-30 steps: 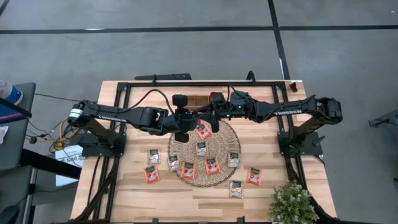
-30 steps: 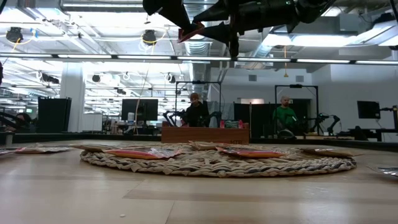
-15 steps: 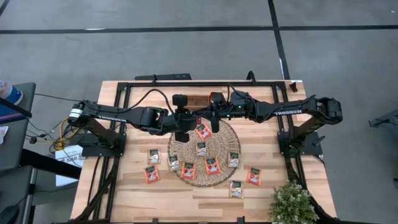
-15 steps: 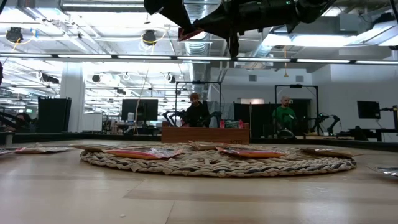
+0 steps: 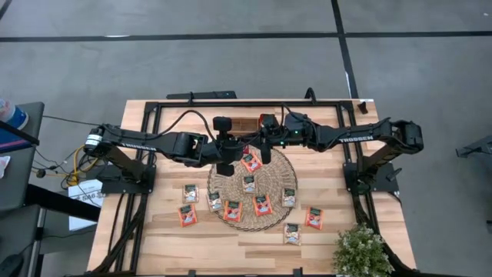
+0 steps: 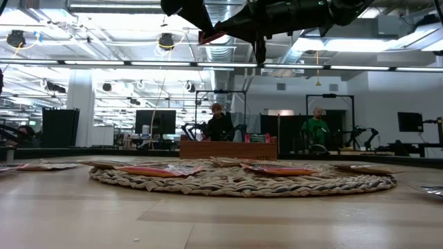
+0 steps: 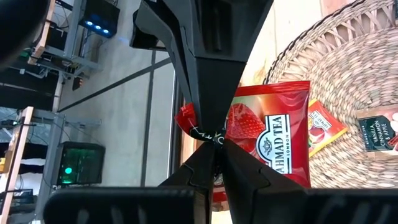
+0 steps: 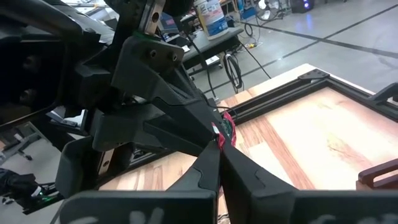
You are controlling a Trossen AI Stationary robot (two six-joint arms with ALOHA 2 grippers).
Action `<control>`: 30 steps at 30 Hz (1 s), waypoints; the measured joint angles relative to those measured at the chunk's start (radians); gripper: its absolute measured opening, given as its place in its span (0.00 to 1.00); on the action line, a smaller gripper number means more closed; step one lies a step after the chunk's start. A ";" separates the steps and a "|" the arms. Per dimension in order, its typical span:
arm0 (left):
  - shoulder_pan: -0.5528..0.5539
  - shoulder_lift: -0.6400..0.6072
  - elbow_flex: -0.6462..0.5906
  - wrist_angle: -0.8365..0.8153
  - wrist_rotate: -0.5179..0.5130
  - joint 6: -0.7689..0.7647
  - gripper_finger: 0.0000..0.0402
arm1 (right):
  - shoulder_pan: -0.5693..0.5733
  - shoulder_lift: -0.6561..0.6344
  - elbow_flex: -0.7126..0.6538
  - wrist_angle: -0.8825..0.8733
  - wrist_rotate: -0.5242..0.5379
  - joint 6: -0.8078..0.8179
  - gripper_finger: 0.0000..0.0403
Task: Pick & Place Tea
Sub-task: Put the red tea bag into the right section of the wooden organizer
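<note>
A red tea sachet (image 7: 273, 134) hangs high above the round woven mat (image 5: 252, 188), between my two grippers. My left gripper (image 7: 212, 149) reaches in from the table's left and is shut on it. My right gripper (image 8: 219, 149) reaches in from the right and is shut on the same sachet (image 8: 226, 129). In the low view the sachet (image 6: 210, 36) shows edge-on near the top. Several more sachets lie flat on the mat (image 5: 248, 183) and on the wood around it (image 5: 187, 216). My left gripper pinches the sachet's crumpled edge (image 7: 189, 119) between its two fingertips, coming slanted down from the table's left. The sachet is lifted clear of the mat. My right gripper pinches that same crumpled edge (image 8: 227, 122) between its fingertips from the opposite side, tip to tip with the left fingers.
A brown wooden compartment tray (image 5: 247, 123) stands at the far edge behind the mat. A small potted plant (image 5: 361, 250) sits at the near right corner. Loose sachets lie near the front right (image 5: 314, 217) (image 5: 291, 233). People show in the room beyond the table.
My right gripper has shut on the red sachet that my left gripper holds; in the low view its fingers have drawn together around the sachet. The sachet has stayed in place above the mat.
</note>
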 joint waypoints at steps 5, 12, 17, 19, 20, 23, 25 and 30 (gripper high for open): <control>0.000 0.000 0.000 0.001 -0.001 0.000 0.05 | 0.000 0.000 0.000 0.000 0.000 0.000 0.00; 0.000 0.000 0.000 0.002 -0.002 -0.001 0.21 | 0.000 0.000 0.000 0.000 0.002 0.000 0.00; 0.000 0.000 0.000 0.001 -0.014 0.000 0.39 | 0.000 0.000 0.000 -0.004 0.006 -0.001 0.00; -0.001 0.000 0.000 -0.013 -0.041 -0.001 0.46 | 0.000 0.000 0.000 -0.032 0.044 -0.006 0.00; -0.003 0.000 0.000 -0.026 -0.063 -0.010 0.48 | -0.005 -0.001 0.000 -0.055 0.067 -0.012 0.00; -0.005 0.000 0.000 -0.091 -0.162 -0.116 0.53 | -0.031 -0.003 0.000 -0.118 0.117 -0.011 0.00; -0.005 0.000 0.000 -0.167 -0.197 -0.233 0.55 | -0.057 -0.004 0.000 -0.150 0.127 -0.011 0.00; 0.021 -0.003 0.000 -0.426 -0.088 -0.549 0.55 | -0.128 -0.004 0.000 -0.163 0.097 0.062 0.00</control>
